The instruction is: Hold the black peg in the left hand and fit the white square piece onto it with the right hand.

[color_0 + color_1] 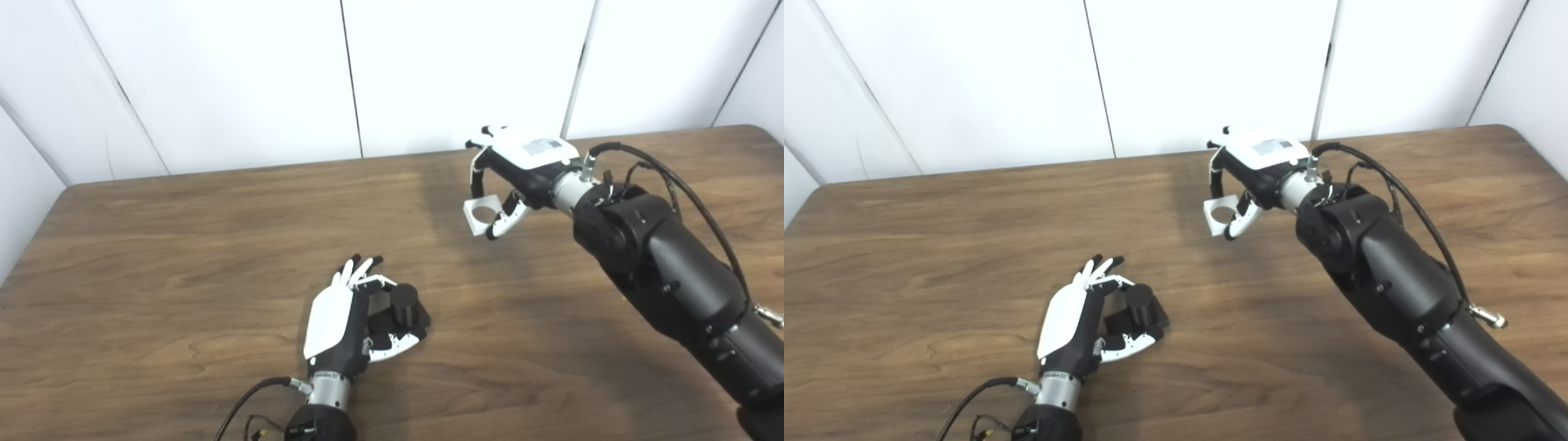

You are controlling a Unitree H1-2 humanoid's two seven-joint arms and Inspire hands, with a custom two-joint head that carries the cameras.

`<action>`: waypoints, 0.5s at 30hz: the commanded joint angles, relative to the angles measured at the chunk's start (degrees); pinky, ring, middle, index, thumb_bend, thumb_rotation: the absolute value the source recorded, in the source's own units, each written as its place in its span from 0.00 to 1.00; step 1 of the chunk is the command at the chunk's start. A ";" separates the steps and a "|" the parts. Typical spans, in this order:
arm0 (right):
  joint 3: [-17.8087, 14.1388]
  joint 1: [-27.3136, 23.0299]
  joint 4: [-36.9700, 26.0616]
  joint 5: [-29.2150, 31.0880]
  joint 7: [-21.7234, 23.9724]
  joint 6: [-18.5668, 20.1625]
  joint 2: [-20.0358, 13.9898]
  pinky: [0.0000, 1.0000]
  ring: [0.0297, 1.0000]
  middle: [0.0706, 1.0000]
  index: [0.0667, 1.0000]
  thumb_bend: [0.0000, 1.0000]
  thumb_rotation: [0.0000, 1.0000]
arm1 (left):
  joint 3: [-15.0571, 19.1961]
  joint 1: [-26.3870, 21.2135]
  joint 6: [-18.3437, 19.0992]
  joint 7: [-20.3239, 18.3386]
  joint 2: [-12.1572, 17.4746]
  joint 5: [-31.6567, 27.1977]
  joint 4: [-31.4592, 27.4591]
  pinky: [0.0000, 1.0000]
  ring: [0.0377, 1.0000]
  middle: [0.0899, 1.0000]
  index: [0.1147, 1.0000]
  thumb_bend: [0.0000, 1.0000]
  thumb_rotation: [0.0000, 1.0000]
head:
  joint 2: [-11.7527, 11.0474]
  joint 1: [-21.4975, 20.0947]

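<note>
My left hand [346,321] rests low over the wooden table [184,257] near the front middle, its fingers and thumb around the black peg [404,304], which stands on a dark square base. My right hand [517,168] is raised above the table at the back right and holds the white square piece [482,214], which has a round hole in it and hangs from the fingertips. The white piece is well apart from the peg, up and to the right of it. Both also show in the right eye view: the peg [1140,306] and the white piece [1220,215].
A white panelled wall [245,79] runs behind the table's far edge. A black cable [692,196] loops over my right forearm. A cable [245,401] trails from my left wrist at the front edge.
</note>
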 commanded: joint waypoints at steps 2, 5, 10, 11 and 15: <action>-1.33 -1.98 -5.25 -1.68 3.02 0.55 0.95 1.00 1.00 0.92 0.45 0.52 0.15 | -0.18 1.03 2.48 -1.72 0.77 1.20 1.18 1.00 1.00 0.91 0.43 0.52 0.07 | 0.08 -0.09; -1.43 -2.04 -7.49 -2.39 5.60 0.51 1.76 1.00 1.00 0.91 0.45 0.52 0.15 | -0.21 1.00 2.60 -1.84 0.64 1.14 1.16 1.00 1.00 0.91 0.43 0.52 0.07 | 0.28 0.02; -1.77 -2.12 -10.50 -2.82 9.83 0.34 3.54 1.00 1.00 0.91 0.45 0.52 0.14 | -0.22 0.91 2.33 -1.46 0.61 1.25 1.48 1.00 1.00 0.91 0.43 0.52 0.07 | 0.33 0.15; -1.71 -2.17 -11.07 -2.83 10.60 0.34 3.88 1.00 1.00 0.91 0.45 0.52 0.14 | -0.21 0.93 2.42 -1.54 0.59 1.23 1.45 1.00 1.00 0.91 0.43 0.52 0.07 | 0.33 0.15; -1.76 -2.16 -13.88 -2.74 14.05 0.24 5.51 1.00 1.00 0.91 0.45 0.52 0.14 | -0.26 0.96 2.82 -1.79 0.57 1.45 1.19 1.00 1.00 0.91 0.43 0.52 0.07 | 0.47 0.21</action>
